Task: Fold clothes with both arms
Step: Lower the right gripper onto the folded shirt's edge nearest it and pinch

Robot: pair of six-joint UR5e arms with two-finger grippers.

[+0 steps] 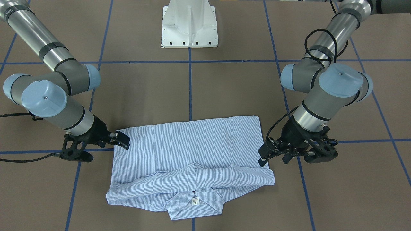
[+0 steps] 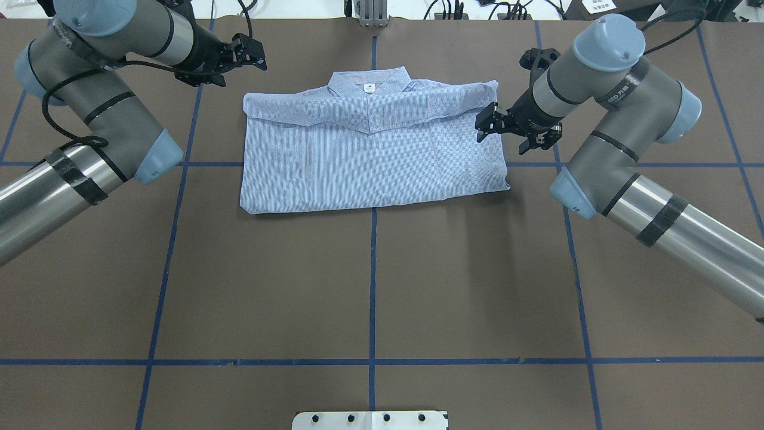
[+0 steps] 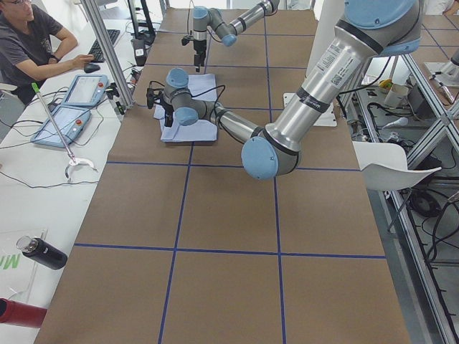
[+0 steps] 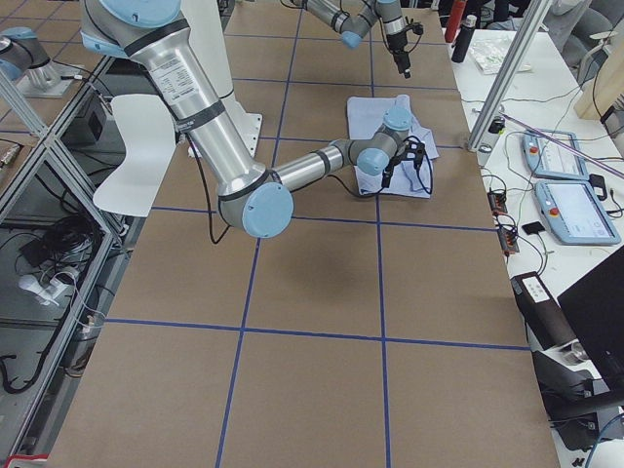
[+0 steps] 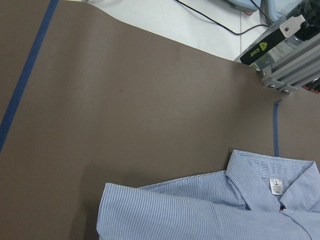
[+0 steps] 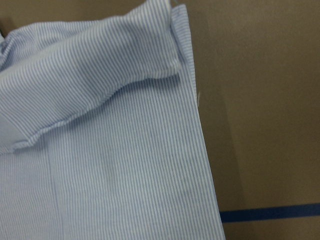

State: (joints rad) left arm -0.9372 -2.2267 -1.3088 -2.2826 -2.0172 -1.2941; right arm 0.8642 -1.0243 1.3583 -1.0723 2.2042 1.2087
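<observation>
1. We see the shirt (image 2: 370, 155) lying flat on the brown table (image 2: 268, 280), folded into a broad rectangle. Its collar (image 2: 391, 77) is on the side away from the robot, and the sleeves are laid across the upper part.
2. The white neck label (image 2: 369, 89) faces up just below the collar.
3. The left gripper (image 2: 236, 60) hangs off the shirt's far left corner, near it but apart. Its fingers are spread and hold nothing.
4. In the left wrist view, that corner and the collar sit at the lower edge, with bare table above.
5. The right gripper (image 2: 504, 128) is at the shirt's right edge, by the folded sleeve end. Its fingers are apart and grip no cloth.
6. The shirt lies between the two grippers, astride a blue tape line (image 2: 373, 269).
</observation>
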